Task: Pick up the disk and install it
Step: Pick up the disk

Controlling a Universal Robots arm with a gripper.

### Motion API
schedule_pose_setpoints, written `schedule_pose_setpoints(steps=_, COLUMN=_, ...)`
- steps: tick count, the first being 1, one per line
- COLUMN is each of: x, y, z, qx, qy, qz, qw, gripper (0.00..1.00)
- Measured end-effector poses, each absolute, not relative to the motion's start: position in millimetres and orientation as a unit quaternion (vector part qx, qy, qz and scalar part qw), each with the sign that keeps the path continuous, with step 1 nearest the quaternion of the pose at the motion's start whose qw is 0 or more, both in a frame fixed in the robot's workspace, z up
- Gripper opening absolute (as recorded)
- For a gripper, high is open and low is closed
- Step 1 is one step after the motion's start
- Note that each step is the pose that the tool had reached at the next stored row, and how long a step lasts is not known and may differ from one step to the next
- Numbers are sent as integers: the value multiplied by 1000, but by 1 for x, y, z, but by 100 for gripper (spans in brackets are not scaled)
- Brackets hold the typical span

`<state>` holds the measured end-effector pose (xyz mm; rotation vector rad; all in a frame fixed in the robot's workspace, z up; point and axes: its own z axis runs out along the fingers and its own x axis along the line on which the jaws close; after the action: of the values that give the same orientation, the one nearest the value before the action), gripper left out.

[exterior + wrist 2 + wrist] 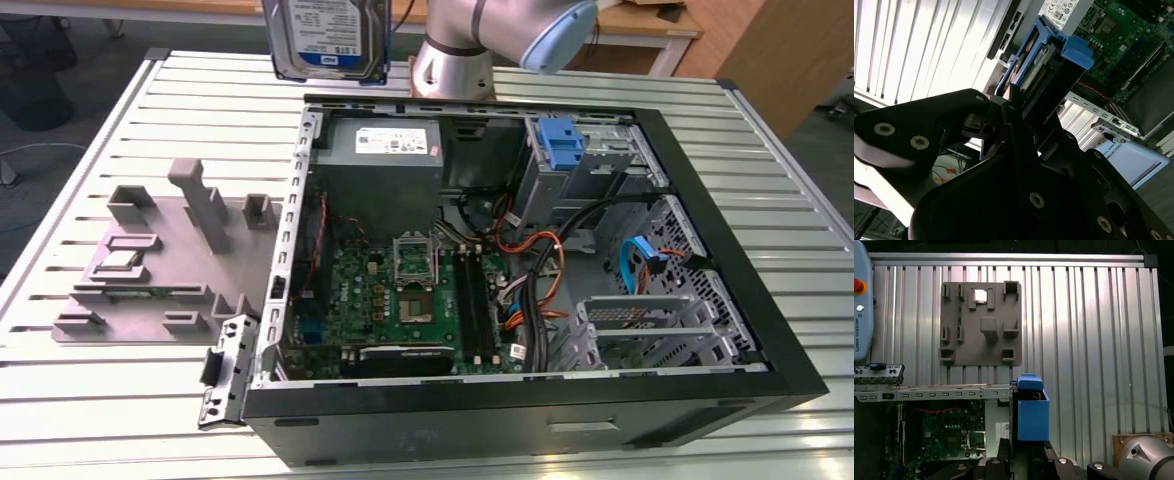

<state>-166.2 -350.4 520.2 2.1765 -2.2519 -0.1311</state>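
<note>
A: Where is the disk sitting?
B: The pincer (1030, 117) is gripping the disk (327, 40), holding it upright in the air near the case (534, 420) rim, above the worktop (107, 400).
A: What is threatening?
B: Loose cables (534, 290) are crowding the inside; I judge a tilted disk could be snagging them or jamming.

Slotted alu table (107, 400) carries grey parts fixture (147, 270) & open PC case (534, 430).

this looked like a robotics lab or test workshop: a desk (80, 400) of ribbed aluminium profile carried an opened computer tower (534, 425) (motherboard bare), a grey moulded parts fixture (147, 300) and a robot arm (461, 60), with wooden office furniture (781, 50) behind.
</note>
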Motion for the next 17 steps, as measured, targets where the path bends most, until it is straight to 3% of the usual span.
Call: schedule_pose_setpoints(steps=17, x=-162, y=-350, z=520, qx=694, qy=-718, qz=-42, qw=4, gripper=35)
